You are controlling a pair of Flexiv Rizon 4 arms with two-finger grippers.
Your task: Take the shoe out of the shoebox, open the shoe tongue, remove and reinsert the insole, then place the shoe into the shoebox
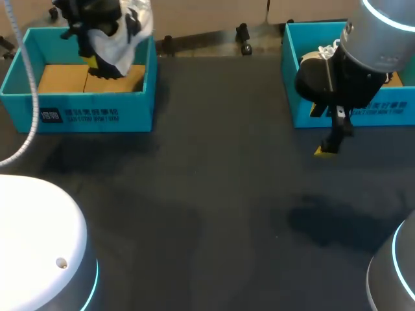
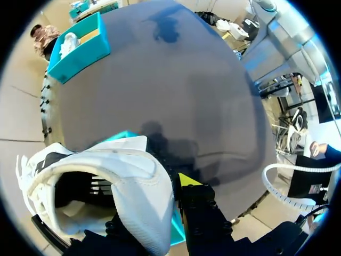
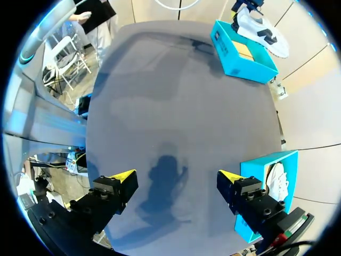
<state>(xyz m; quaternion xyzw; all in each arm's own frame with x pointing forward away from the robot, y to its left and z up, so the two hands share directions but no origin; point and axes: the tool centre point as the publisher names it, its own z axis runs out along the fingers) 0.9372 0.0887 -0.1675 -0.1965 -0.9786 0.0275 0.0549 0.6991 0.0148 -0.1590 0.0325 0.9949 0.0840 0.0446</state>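
The white shoe (image 1: 120, 35) is hanging in the air over the teal left shoebox (image 1: 78, 116) at the far left corner of the worktop (image 1: 214, 194). The left gripper (image 2: 165, 184) is grasping it, with one yellow-tipped finger pressing on the outside of the shoe's wall and the opening gaping beside it. The box's brown floor is showing beneath the shoe. At the far right, the right gripper (image 3: 176, 178) is hovering released, fingers spread wide, just in front of the teal right shoebox (image 1: 389, 110), in which a second white shoe (image 3: 277, 178) is lying. The worktop is lying dark and matt between the boxes, carrying the arms' soft shadows.
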